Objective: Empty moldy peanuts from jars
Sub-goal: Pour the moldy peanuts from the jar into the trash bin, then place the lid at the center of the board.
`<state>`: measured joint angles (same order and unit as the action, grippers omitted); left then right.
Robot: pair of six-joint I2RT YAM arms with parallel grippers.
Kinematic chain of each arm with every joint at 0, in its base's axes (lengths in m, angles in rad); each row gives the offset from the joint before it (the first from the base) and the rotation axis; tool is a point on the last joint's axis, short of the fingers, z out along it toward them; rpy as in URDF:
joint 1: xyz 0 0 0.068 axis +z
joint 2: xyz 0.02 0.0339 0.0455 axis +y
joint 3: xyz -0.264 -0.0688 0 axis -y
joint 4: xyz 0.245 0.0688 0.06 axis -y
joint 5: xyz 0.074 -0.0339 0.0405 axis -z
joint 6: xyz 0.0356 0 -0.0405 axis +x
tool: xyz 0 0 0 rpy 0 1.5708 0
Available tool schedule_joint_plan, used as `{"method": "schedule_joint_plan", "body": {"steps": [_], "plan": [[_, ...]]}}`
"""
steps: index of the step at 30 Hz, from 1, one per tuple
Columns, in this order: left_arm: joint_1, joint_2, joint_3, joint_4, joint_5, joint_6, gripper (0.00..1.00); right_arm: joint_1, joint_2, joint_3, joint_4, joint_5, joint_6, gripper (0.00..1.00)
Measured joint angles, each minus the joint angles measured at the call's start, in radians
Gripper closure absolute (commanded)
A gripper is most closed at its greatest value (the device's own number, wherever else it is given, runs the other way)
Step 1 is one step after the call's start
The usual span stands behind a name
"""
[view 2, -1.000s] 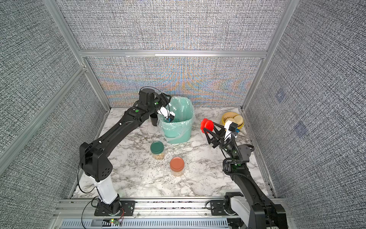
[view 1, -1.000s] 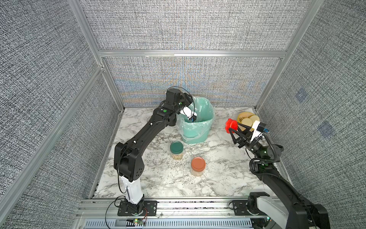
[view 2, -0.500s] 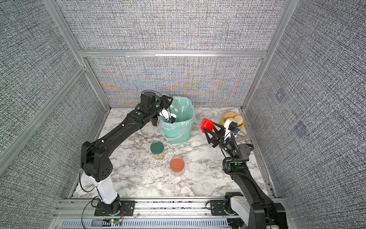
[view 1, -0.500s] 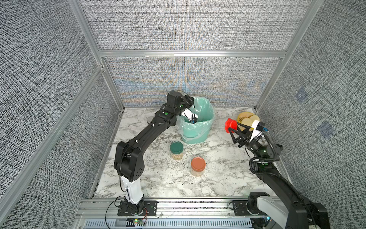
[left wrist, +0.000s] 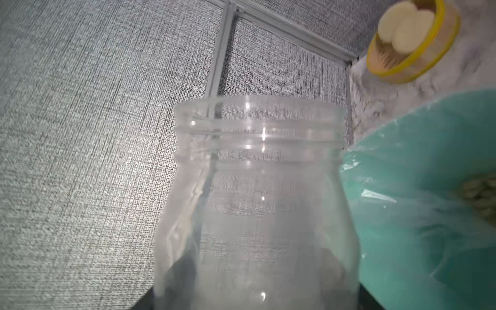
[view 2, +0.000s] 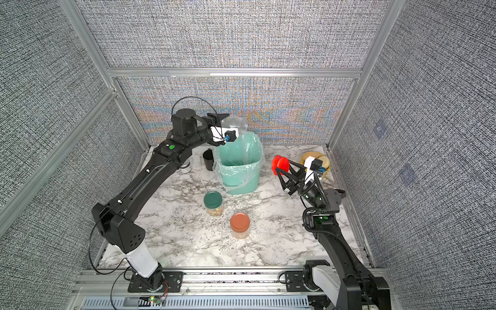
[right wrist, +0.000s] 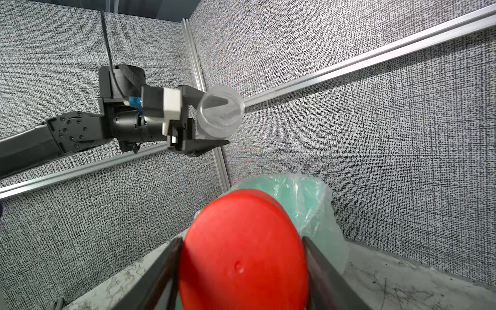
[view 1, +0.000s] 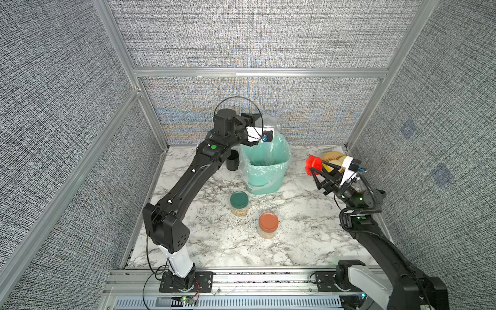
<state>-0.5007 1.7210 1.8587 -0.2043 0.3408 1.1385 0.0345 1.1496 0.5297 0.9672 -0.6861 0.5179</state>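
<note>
open jar: looks empty, tipped above far-left rim of bin | moldy peanuts: in bin | left gripper: clamped on it | right gripper: holds red lid, right of bin | do well: check nothing clings before righting

Held aloft: lidless clear jar, empty, tipped on side above rear rim of bin, clamped in left gripper. Red lid sat apart, pinched in right gripper. Green-lidded jar and terracotta-lidded jar stood upright on table, closed, near each other, peanuts inside. More peanuts lay in bin.
</note>
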Motion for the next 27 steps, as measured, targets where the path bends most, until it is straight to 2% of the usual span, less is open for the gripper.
{"method": "schedule_joint_plan", "body": {"steps": [6,11,18,27], "plan": [[0.113,-0.106,-0.105,0.09,0.139,-0.409,0.95,0.0,-0.026,0.034,-0.117,0.047,-0.05,1.0],[0.196,-0.202,-0.257,0.195,0.16,-0.676,0.95,0.0,-0.018,0.036,-0.182,0.087,-0.072,1.0],[0.266,-0.353,-0.547,0.332,0.107,-0.872,0.96,0.0,0.045,0.103,-0.379,0.175,-0.117,1.0],[0.335,-0.486,-0.795,0.457,0.043,-1.02,0.96,0.002,0.216,0.229,-0.726,0.424,-0.212,1.0]]}}
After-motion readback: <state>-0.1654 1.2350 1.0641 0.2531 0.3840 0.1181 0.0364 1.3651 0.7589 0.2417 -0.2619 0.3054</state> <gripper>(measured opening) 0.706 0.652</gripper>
